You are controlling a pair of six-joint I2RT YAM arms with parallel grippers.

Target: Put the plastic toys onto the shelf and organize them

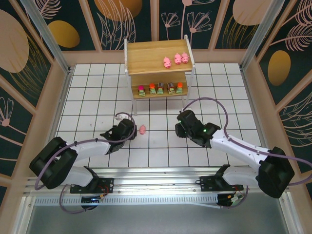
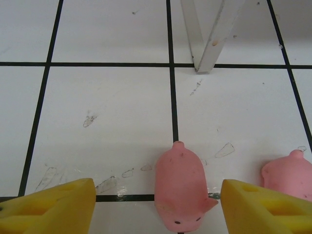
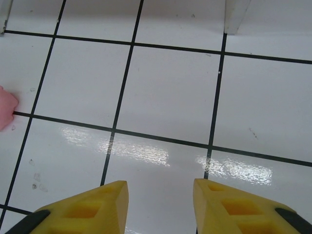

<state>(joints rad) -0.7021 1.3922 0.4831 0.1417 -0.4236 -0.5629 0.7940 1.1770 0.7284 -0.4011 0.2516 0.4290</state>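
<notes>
So the shelf (image 1: 146, 53) sat at the far middle of the bench (image 1: 97, 97). Three pigs (image 1: 178, 59) were lined up toward the right end of its top board, and five toys (image 1: 160, 88) stood in a row on the lower board. Two more pigs were down on the bench, a bit nearer than the shelf's left front leg (image 2: 209, 39). The left jaws were open and straddling one pig (image 2: 180, 187). There was a yellow finger (image 2: 58, 204) on each side and a visible gap on both, so no grip on it, just framing it. That pig lay flat on the tile, right on a black grid line. The other loose pig (image 2: 287, 173) lay just right of the right-hand finger, outside the jaws. Over on the right, the right jaws hung low over bare tile near the shelf's right front leg (image 3: 236, 14). They were partly open, with nothing between the fingers (image 3: 92, 204). A pink sliver of pig (image 3: 6, 109) poked in at the left edge of that wrist view, well apart from them.
</notes>
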